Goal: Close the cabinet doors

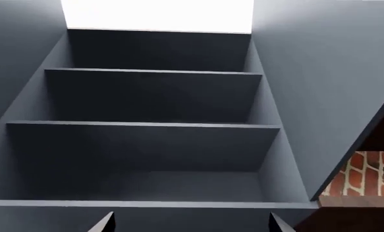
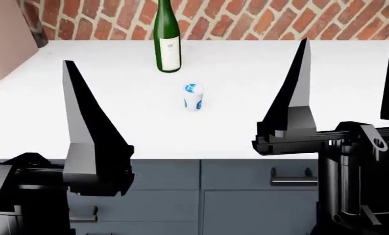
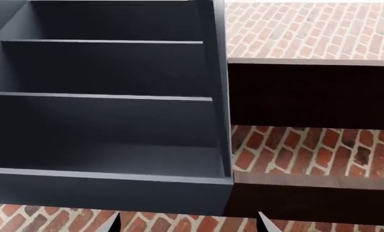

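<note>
Both sets of jaws stand released, gripping nothing. In the head view the left gripper (image 2: 83, 117) shows one tall dark finger (image 2: 83, 122) rising over the near left part of the counter (image 2: 279, 63), and the right gripper (image 2: 341, 88) shows a finger (image 2: 296, 88) over the near right part, with a second dark edge at the picture's right border. In each wrist view only two finger tips show at the frame's edge, set well apart with open space between.

A green wine bottle (image 2: 166, 36) stands upright near the counter's far edge, a pale label on its body; no writing on it can be read. A small white cup (image 2: 192, 96) with a blue mark on its lid and side sits closer to the counter's middle, just nearer than the bottle; its print is too small to read. The rest of the white top is bare but for a large pinkish-beige object at its far left.

The cabinet (image 1: 153, 121) fills the left wrist view: dark grey, open, with its shelves (image 1: 143, 124) exposed and a door (image 1: 347, 72) swung out at each side. The right wrist view shows the same open cabinet beside a brick wall (image 3: 308, 29) and dark wooden ledges (image 3: 311, 92). Below the counter's near edge are grey drawer fronts (image 2: 247, 174) with a bar handle (image 2: 291, 182).
</note>
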{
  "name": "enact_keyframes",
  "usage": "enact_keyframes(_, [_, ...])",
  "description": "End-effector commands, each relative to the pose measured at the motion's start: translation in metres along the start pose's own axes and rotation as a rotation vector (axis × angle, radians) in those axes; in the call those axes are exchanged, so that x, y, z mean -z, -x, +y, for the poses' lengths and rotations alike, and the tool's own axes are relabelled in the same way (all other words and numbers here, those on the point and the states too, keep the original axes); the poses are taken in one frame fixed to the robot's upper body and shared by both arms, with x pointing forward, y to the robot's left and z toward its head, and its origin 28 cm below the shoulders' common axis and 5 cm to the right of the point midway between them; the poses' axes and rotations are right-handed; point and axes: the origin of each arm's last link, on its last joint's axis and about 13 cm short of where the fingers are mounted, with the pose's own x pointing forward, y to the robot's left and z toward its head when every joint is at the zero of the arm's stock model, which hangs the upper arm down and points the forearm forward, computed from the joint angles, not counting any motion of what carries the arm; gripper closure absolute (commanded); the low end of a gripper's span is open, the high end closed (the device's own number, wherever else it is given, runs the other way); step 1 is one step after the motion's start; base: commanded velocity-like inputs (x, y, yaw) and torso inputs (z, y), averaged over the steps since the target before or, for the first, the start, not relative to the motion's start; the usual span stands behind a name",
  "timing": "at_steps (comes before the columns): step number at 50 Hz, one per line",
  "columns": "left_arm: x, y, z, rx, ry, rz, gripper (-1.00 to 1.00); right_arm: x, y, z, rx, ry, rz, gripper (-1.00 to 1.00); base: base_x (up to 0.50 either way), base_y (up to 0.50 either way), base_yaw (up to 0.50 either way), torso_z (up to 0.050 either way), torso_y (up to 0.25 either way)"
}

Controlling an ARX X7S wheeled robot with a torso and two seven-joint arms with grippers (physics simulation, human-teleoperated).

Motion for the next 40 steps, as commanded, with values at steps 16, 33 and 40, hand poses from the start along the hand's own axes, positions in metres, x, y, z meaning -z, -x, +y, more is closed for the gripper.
enact_keyframes(16, [0.0014,0.0012,-0.0005,0.005,0.003,0.008,-1.00,0.0000,0.0007,0.0001,-0.007,-0.005,0.004,-1.00,0.50,0.00,0.00,0.000,0.000])
enact_keyframes(33, [0.0006,0.0019,-0.0007,0.006,0.018,0.000,-1.00,0.0006,0.0019,0.0017,-0.017,-0.001,-0.005,-1.00,0.34,0.00,0.00,0.000,0.001])
enact_keyframes(40, [-0.0007,0.0017,-0.0003,-0.002,0.025,-0.014,-1.00,-0.0005,0.0017,0.0008,-0.008,-0.008,-0.008,-1.00,0.00,0.00,0.00,0.000,0.000])
